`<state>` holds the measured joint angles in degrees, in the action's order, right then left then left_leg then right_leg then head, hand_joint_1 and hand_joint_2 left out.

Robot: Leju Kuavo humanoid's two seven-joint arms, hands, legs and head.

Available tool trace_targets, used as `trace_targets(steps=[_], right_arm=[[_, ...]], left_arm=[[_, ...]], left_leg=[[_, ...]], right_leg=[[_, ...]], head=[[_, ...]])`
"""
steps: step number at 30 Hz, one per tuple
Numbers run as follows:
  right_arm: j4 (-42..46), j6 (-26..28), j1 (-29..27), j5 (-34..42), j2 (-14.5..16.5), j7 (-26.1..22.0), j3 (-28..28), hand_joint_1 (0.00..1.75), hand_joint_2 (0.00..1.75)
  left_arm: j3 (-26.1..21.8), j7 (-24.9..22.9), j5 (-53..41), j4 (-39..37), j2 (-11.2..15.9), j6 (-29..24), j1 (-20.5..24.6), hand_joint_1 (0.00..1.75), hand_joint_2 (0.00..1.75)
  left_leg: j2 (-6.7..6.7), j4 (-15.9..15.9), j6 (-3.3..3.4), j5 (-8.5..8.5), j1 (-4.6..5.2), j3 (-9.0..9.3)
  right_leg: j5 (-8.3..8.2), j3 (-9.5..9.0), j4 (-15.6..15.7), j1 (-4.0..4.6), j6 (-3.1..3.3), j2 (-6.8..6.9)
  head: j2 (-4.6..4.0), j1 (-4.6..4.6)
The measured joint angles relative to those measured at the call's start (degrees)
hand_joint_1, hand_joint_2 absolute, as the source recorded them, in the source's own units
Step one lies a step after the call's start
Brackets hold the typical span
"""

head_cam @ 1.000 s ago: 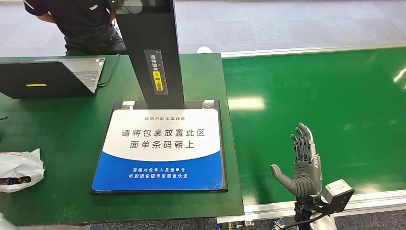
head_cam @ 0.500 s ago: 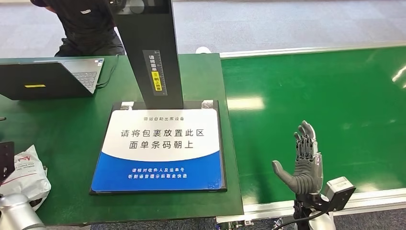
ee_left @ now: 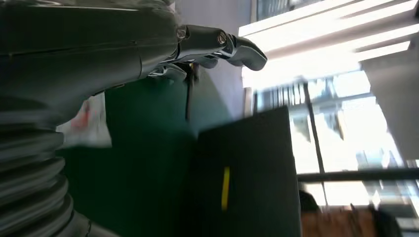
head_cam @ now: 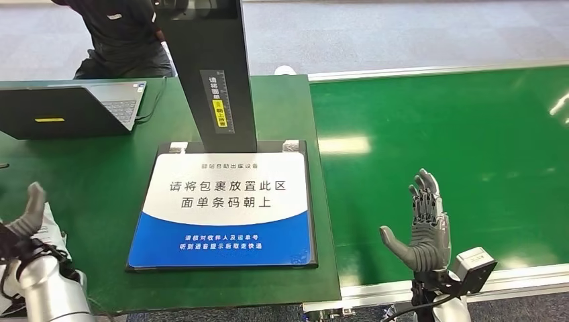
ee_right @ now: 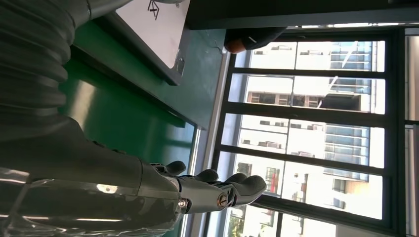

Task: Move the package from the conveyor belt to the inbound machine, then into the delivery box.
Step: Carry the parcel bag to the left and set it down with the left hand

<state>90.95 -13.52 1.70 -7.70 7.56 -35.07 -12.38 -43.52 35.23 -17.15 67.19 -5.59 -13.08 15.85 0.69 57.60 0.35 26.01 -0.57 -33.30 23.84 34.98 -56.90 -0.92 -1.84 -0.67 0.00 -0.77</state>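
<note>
White package (head_cam: 48, 225) under raised, empty left hand (head_cam: 23, 228), moving away; right hand (head_cam: 423, 225) spread, idle above conveyor belt (head_cam: 470, 134)

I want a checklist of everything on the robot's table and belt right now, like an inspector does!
Surface: green table; green conveyor belt, nothing seen on it.
Job's things: white package at the table's near left edge, beside the left hand; inbound machine pad bare.
Clutter: open laptop.
Hands: left hand raised by the package, grip unclear; right hand open over the belt.
Cables: black cable by the laptop.
Surroundings: person behind the table.
</note>
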Motion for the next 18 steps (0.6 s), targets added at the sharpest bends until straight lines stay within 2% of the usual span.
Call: trace_targets(steps=[4, 10, 13, 18], right_arm=[[-0.64, -0.39, 0.41, -0.16, 0.0, -0.48, 0.03, 0.0, 1.75], [-1.34, -1.12, 1.11, -1.12, 0.0, -0.15, 1.55, 0.0, 1.75], [-1.89, -1.43, 1.28, -1.57, 0.0, 0.29, 2.67, 0.0, 1.75], [-2.61, -1.92, 1.42, -1.96, 0.01, 0.55, 4.4, 0.0, 1.75]], left_arm=[[9.19, -0.8, 5.02, -0.39, -0.05, 13.94, -3.0, 0.0, 1.75], [22.93, -3.61, 10.87, -0.46, -1.9, 24.63, -7.35, 0.0, 1.75], [28.19, -4.37, 11.26, -0.45, -2.6, 24.83, -8.71, 0.0, 1.75], [33.68, -4.59, 9.28, -0.05, -3.42, 20.35, -10.26, 0.0, 1.75]], left_leg=[[0.02, 0.01, 0.0, 0.0, 0.02, 0.01], [0.01, 0.0, 0.0, 0.01, 0.03, -0.03], [0.01, 0.0, -0.01, 0.02, 0.03, -0.03], [0.0, 0.0, -0.02, 0.02, 0.02, -0.03]], right_leg=[[-0.02, 0.01, 0.01, -0.01, 0.01, -0.03], [-0.01, 0.03, 0.02, -0.02, 0.0, -0.03], [-0.01, 0.04, 0.01, -0.01, 0.0, -0.03], [0.0, 0.05, -0.01, 0.01, 0.02, -0.03]], head=[[0.0, 0.0], [0.0, 0.0], [0.0, 0.0], [0.0, 0.01]])
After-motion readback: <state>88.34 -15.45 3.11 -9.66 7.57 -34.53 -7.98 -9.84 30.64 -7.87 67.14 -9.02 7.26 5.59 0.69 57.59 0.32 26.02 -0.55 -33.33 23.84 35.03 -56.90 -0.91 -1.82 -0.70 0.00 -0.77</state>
